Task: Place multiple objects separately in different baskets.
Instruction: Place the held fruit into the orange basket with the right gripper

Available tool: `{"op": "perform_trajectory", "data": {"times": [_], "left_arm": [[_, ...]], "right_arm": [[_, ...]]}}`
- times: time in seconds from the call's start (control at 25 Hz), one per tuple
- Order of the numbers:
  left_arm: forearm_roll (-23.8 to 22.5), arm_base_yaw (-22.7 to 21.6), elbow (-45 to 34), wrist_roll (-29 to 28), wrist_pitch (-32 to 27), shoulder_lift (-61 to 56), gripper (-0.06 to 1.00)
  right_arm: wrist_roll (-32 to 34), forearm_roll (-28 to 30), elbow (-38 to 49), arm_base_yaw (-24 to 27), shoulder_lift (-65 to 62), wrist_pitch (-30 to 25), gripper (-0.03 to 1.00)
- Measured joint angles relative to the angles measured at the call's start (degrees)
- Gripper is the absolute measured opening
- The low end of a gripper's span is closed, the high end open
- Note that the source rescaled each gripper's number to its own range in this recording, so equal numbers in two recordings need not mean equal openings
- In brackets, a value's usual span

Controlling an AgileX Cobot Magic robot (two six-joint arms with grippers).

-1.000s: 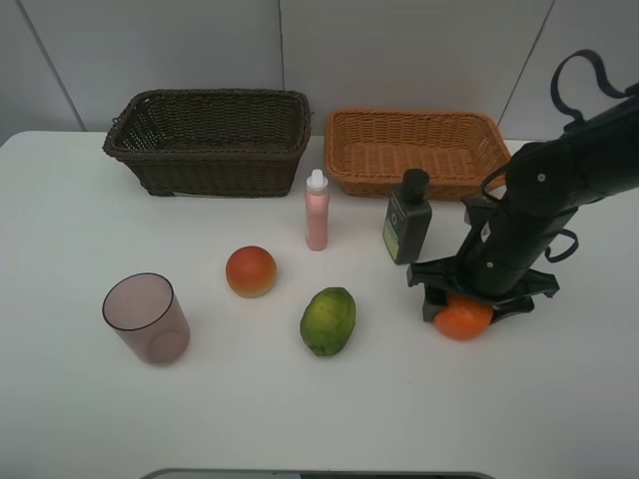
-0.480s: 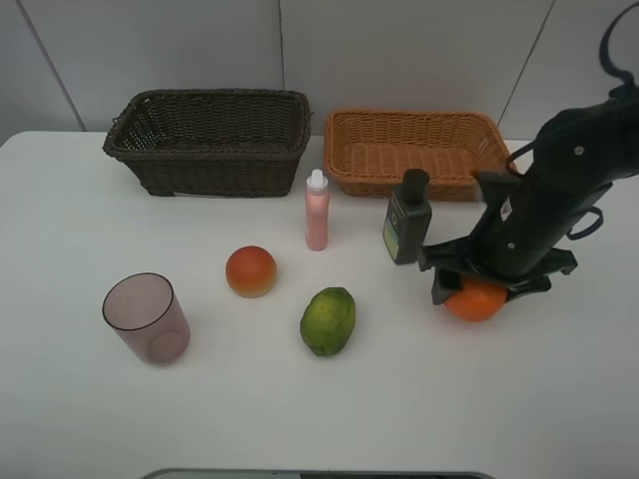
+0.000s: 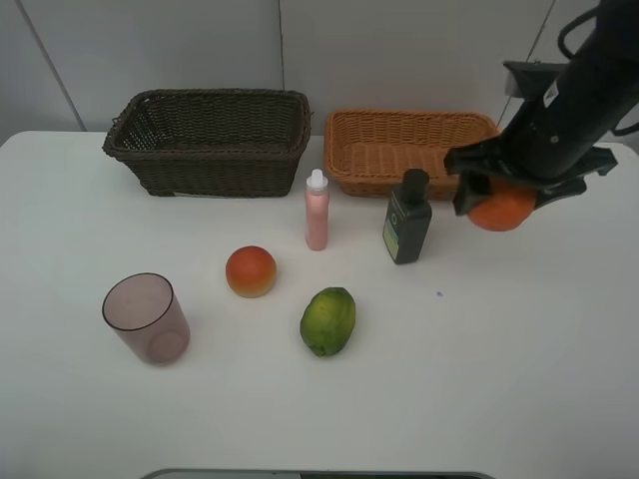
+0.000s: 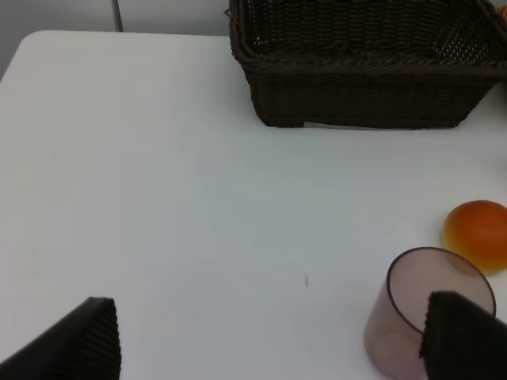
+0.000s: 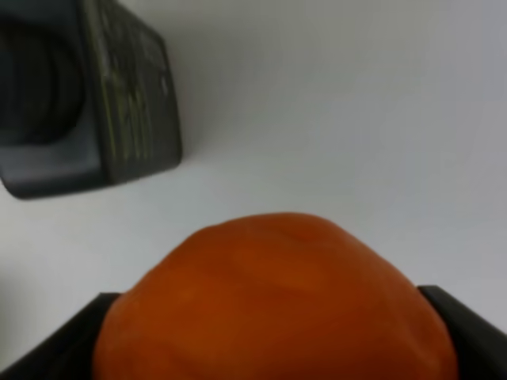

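by the table's left edge the left gripper [image 4: 273, 339] hangs wide open and empty beside the cup [image 4: 404, 317]. the right gripper [image 3: 504, 196] clamps the orange [image 3: 502, 212], held off the table near its right edge. this looks like the carry; next it needs to go over the light basket [image 3: 359, 183] at the far edge and let go.

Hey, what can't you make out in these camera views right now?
Orange: top hidden under the right gripper, high view; blurred and cropped, right wrist view.
Dark bottle label: too small, high view; blurred, right wrist view.
Left gripper: only fingertips show, left wrist view.
Cup: partly behind a fingertip, left wrist view.
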State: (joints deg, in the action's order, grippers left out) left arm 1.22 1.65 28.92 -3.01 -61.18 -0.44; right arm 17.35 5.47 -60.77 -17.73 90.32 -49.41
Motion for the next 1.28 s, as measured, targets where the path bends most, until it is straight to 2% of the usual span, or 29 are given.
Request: {"op": "perform_trajectory", "data": {"times": [0.24, 0.4, 0.68, 0.88, 1.28], "left_arm": [[0.0, 0.0, 0.0, 0.0, 0.0, 0.0, 0.98], [0.0, 0.0, 0.0, 0.0, 0.0, 0.0, 0.98], [0.0, 0.0, 0.0, 0.0, 0.0, 0.0, 0.98], [0.0, 0.0, 0.0, 0.0, 0.0, 0.0, 0.98], [0.0, 0.0, 0.0, 0.0, 0.0, 0.0, 0.98]], "right_arm": [[-4.3, 0.06, -15.1, 3.49, 7.47, -5.4, 0.6], [-7.13, 0.76, -26.09, 4.1, 15.27, -7.12, 0.6], [-7.68, 2.48, -41.72, 4.1, 27.97, -8.9, 0.6], [-7.75, 3.48, -45.16, 4.1, 34.06, -8.05, 0.6], [-7.62, 6.15, -45.53, 4.1, 39.68, 0.64, 0.6]]}}
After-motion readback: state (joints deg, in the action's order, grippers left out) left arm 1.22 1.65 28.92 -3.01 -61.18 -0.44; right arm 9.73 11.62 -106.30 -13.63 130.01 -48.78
